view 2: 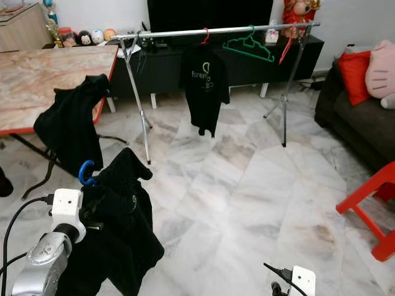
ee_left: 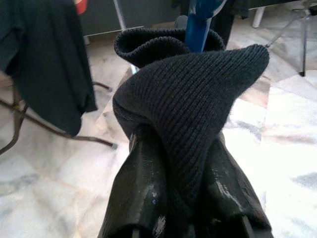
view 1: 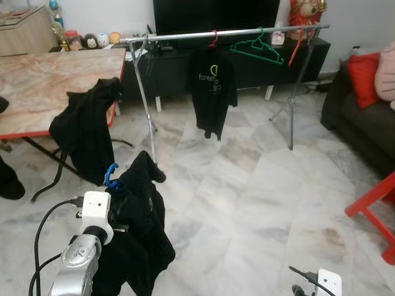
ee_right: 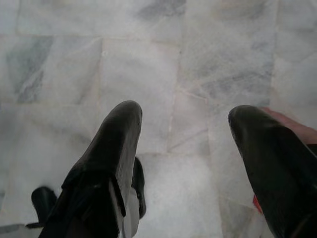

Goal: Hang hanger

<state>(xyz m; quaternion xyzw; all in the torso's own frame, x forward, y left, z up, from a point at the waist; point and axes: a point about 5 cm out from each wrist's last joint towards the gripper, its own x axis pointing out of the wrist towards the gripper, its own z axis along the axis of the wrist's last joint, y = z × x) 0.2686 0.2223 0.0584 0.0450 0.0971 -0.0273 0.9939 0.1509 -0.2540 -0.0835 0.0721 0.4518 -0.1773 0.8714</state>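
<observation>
A black knit garment (view 1: 141, 216) hangs on a blue hanger whose hook (view 1: 111, 176) sticks up at its collar. It is held up at the lower left, well short of the rail. My left gripper (ee_left: 178, 168) is shut on the garment's shoulder, with knit fabric bunched between its fingers (ee_left: 141, 168). The blue hanger neck (ee_left: 199, 25) rises just beyond. The silver clothes rail (view 1: 228, 33) stands across the room, carrying a black T-shirt (view 1: 213, 86) on a red hanger and an empty green hanger (view 1: 258, 49). Low at the right, my right gripper (ee_right: 185, 119) is open over the marble floor.
A marble-topped table (view 1: 43, 80) stands at the left with a black garment (view 1: 86, 126) draped over its corner. A dark sofa (view 1: 364, 117) with a red cushion and a red chair (view 1: 376, 206) are at the right. A black TV cabinet (view 1: 253, 65) stands behind the rail.
</observation>
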